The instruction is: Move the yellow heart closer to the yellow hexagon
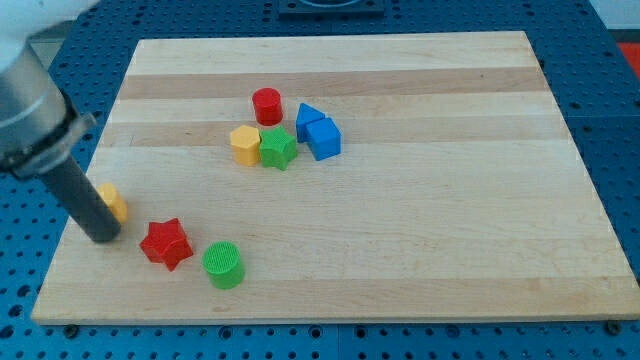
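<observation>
The yellow heart (114,201) lies near the board's left edge, partly hidden behind my rod. My tip (101,236) rests on the board just below and left of the heart, touching or almost touching it. The yellow hexagon (244,144) sits up and to the right, near the board's middle, against a green star (278,148).
A red cylinder (267,105) stands above the hexagon. Two blue blocks (318,132) sit right of the green star. A red star (165,243) and a green cylinder (224,264) lie right of my tip, near the wooden board's (400,250) bottom edge.
</observation>
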Motion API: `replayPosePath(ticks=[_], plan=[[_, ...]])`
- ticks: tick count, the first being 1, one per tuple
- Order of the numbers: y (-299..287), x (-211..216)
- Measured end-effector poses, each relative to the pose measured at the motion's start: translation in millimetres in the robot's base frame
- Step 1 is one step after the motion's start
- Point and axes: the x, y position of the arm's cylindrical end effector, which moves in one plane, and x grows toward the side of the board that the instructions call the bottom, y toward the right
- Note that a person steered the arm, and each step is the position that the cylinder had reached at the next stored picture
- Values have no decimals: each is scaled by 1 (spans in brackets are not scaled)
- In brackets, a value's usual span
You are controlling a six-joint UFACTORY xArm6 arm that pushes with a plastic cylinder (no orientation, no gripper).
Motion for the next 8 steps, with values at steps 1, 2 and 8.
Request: replayPosePath(ticks=[1, 2, 8], plan=[[-4, -25], [-6, 11], [45, -100]])
